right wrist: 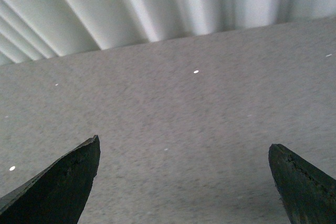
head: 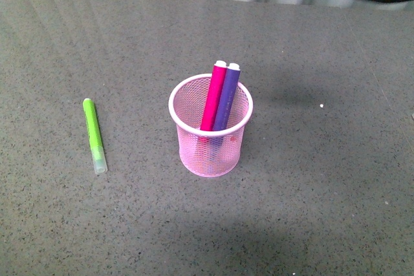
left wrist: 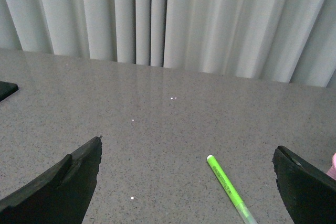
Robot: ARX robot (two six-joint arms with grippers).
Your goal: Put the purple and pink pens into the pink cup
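High front view (wrists table-low)

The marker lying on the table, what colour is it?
Lime green marker, clearest in the front view.

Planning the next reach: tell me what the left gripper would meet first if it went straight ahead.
Probably bare table. The open left gripper has the green marker just off-centre between its fingers; depth is unclear.
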